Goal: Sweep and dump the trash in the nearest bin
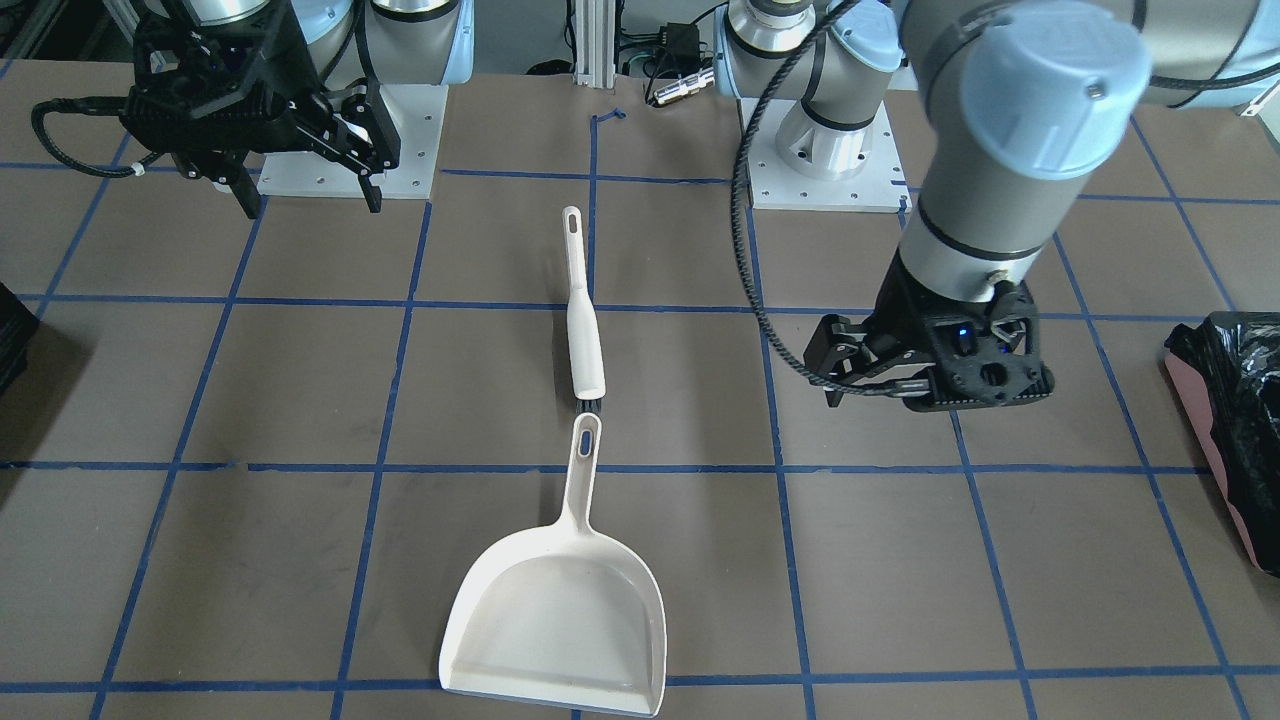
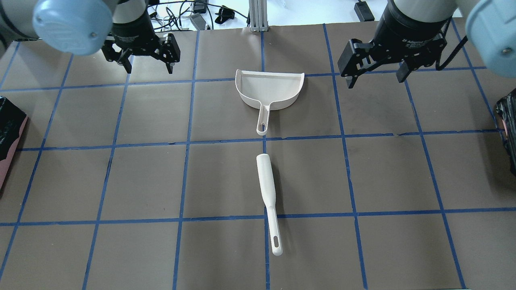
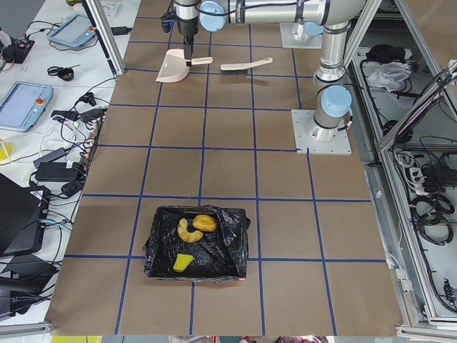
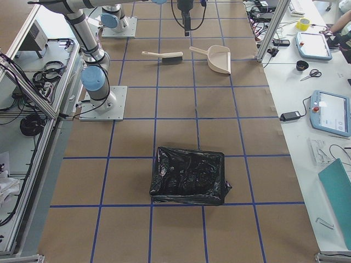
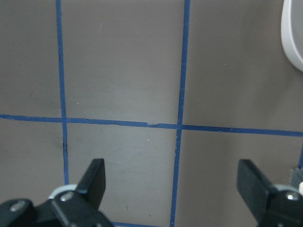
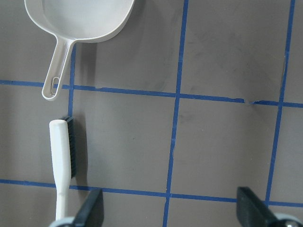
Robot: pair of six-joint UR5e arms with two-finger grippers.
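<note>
The trash lies inside the bin (image 3: 232, 246), a black-bagged container at the table's left end: a cream slice (image 3: 187, 231), a golden-brown lump (image 3: 206, 223) and a yellow-green wedge (image 3: 183, 263). The bin's pink side shows in the overhead view (image 2: 9, 151) and in the front view (image 1: 1215, 440). My left gripper (image 2: 148, 66) (image 1: 830, 370) (image 5: 175, 189) is open and empty over bare table. My right gripper (image 2: 375, 76) (image 1: 312, 200) (image 6: 170, 213) is open and empty, to the right of the dustpan.
A white dustpan (image 2: 268, 90) (image 1: 560, 610) lies empty at the table's middle, handle toward the robot. A white brush (image 2: 268, 193) (image 1: 583, 320) lies in line behind it. A second, all-black bin (image 4: 189, 175) (image 2: 508, 129) stands at the right end.
</note>
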